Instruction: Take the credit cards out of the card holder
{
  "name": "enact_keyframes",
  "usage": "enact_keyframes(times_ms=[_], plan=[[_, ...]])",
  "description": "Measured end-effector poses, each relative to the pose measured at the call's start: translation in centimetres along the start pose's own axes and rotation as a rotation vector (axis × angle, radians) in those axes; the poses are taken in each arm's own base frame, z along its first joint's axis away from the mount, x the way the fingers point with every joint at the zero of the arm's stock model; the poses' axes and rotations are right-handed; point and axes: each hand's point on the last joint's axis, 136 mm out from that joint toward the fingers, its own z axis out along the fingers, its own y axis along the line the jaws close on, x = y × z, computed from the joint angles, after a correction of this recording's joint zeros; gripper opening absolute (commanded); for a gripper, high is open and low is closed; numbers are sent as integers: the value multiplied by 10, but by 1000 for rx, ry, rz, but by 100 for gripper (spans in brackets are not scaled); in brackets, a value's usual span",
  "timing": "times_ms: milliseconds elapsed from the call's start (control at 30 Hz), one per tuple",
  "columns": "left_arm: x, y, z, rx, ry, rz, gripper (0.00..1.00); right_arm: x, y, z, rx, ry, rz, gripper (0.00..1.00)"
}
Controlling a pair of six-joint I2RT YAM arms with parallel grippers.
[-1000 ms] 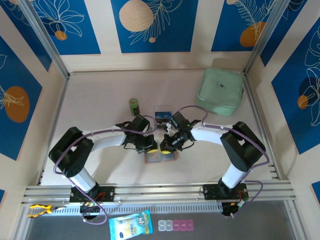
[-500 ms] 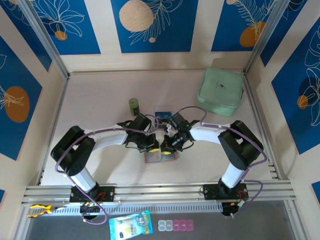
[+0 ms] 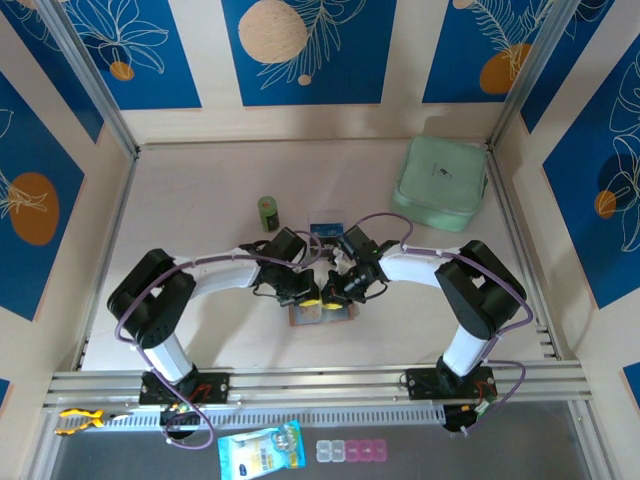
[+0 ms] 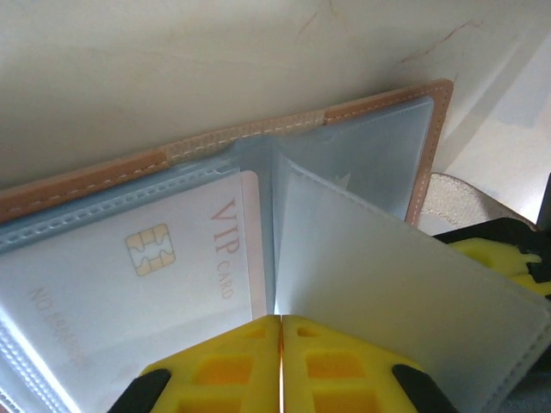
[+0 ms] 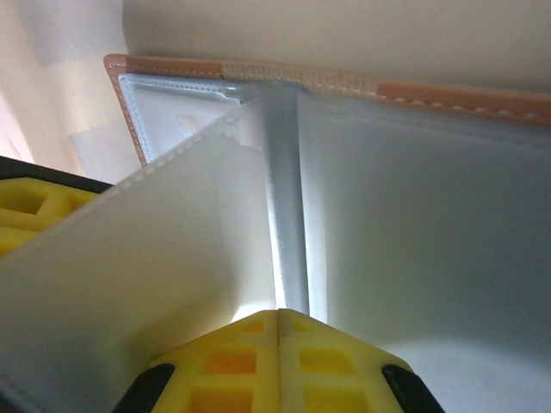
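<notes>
Your left gripper [image 4: 281, 320] has its yellow fingers pressed flat together, tips down on the open card holder [image 4: 258, 138], right where the clear sleeves meet at the fold. You cannot tell whether a sleeve edge is nipped between them. Just ahead and to the left of those tips, a pale card [image 4: 172, 258] lies flat inside a clear pocket, with a gold chip and "VIP CARD" printed in pink. To the right of the tips, a clear leaf [image 4: 387, 284] stands up from the fold, tilted away from the card. Beyond it the holder's tan stitched rim lies on the table [image 4: 172, 60]. Your right gripper [image 5: 277, 314] is pressed together in the same way, with its tips at the same fold from the other side. The raised leaf slants off to its left, and flat, pale pockets lie to its right. Whether it pinches anything is also unclear. From above, the two grippers are nearly nose to nose over the holder. A mint-green case [image 3: 440, 183] lies well beyond the right gripper, and a small green can [image 3: 267, 212] stands beyond the left one.
</notes>
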Motion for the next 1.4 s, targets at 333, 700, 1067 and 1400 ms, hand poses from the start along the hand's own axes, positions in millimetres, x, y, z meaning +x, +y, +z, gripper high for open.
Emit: enact_keyframes(times_ms=[333, 700, 1067, 1400], plan=[[5, 2, 4, -23, 25, 10, 9, 2, -4, 3, -8, 7, 9, 5], [5, -3, 4, -15, 28, 20, 10, 1, -7, 2, -48, 8, 35, 5], [3, -4, 12, -18, 43, 20, 10, 0, -14, 0, -51, 5, 58, 5], [5, -3, 17, -23, 53, 19, 10, 2, -15, -2, -49, 6, 62, 5]])
